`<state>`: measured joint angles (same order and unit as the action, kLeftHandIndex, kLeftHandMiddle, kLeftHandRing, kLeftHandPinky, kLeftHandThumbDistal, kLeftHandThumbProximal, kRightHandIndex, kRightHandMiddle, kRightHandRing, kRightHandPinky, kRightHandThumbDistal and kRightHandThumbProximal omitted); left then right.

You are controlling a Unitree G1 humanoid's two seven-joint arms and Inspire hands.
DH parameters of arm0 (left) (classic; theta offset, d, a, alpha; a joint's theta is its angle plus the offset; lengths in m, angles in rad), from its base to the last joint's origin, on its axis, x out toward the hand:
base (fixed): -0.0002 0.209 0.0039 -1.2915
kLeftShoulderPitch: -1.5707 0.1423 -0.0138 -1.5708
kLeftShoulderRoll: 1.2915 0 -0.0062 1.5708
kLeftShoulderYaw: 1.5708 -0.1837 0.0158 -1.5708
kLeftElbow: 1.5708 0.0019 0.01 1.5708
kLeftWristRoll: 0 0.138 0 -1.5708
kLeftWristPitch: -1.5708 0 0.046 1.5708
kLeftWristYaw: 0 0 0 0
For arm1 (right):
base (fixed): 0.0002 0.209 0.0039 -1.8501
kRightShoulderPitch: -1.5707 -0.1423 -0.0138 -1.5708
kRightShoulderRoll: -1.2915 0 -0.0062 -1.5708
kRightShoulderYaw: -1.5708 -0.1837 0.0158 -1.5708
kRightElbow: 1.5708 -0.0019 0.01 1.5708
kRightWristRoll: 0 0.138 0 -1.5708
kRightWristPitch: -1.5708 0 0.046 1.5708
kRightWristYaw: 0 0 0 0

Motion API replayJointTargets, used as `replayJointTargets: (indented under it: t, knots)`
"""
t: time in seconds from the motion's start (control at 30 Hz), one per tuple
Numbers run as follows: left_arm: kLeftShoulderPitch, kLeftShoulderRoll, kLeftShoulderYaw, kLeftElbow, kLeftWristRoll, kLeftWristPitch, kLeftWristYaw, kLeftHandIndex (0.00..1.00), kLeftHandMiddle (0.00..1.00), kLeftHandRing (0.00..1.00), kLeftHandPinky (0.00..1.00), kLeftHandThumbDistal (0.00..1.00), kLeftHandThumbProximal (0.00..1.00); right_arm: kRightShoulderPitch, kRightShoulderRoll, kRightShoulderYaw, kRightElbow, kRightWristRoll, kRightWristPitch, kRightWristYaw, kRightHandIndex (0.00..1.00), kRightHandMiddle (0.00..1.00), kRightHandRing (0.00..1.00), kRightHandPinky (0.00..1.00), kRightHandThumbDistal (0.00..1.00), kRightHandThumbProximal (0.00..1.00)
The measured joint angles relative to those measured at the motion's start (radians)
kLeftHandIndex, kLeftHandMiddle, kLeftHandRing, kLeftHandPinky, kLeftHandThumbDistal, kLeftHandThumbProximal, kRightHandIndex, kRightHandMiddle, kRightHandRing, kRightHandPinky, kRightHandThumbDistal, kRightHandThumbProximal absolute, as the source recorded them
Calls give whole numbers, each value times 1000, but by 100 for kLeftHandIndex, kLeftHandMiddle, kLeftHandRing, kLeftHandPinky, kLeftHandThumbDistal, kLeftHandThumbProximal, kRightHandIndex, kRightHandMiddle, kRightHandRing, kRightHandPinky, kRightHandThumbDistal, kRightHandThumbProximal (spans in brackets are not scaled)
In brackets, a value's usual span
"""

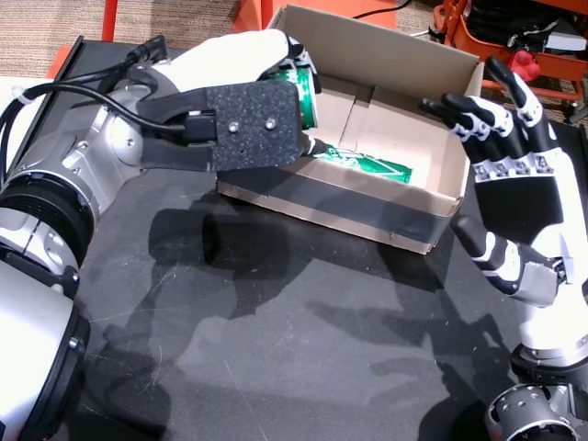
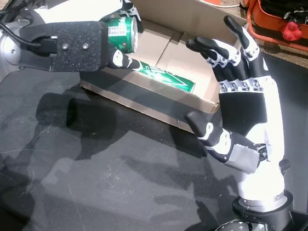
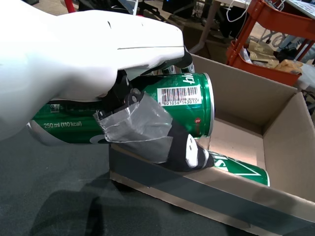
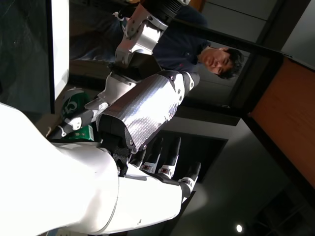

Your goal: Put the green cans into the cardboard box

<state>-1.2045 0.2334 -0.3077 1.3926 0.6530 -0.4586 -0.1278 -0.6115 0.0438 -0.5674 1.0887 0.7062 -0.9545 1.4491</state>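
Left hand (image 2: pixel 76 44) grips a green can (image 2: pixel 121 33) on its side, fingers curled round the body, thumb under it. The can hangs over the box (image 1: pixel 367 216) at its near-left corner, top end pointing inward, above the near wall. A second can (image 3: pixel 241 169) lies flat on the box floor against the near wall, just beside and below the held one.

Right hand (image 2: pixel 238 97) holds nothing; fingers spread and raised beside the box's right end, thumb apart. It does not touch the box as far as the head views show.

Step in hand, as I judge it: release the can into the box. To do it well:
- carry the can further inward, so it clears the near wall before the fingers open;
- lower it towards the bare floor behind the lying can, not onto it;
- keep it level, since a can on its side rolls;
- the right hand could steady the box's right end if it slides on the tabletop (image 1: pixel 303 349).
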Motion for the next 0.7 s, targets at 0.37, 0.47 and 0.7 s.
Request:
replayJointTargets:
  t: [0.37,0.47,0.7]
  knots:
    - [0,8,-5,0,0,0,-7,25,50,65,65,78,29,0,6,2,-8,17,16,27,86,69,70,93,99,100]
    - [0,11,-14,-1,1,-1,-5,25,50,65,67,73,35,0,6,2,-8,18,16,28,86,68,69,94,97,100]
    - [0,22,-41,-1,4,-6,10,28,52,67,72,61,42,0,6,1,-8,28,65,38,94,69,70,95,91,100]
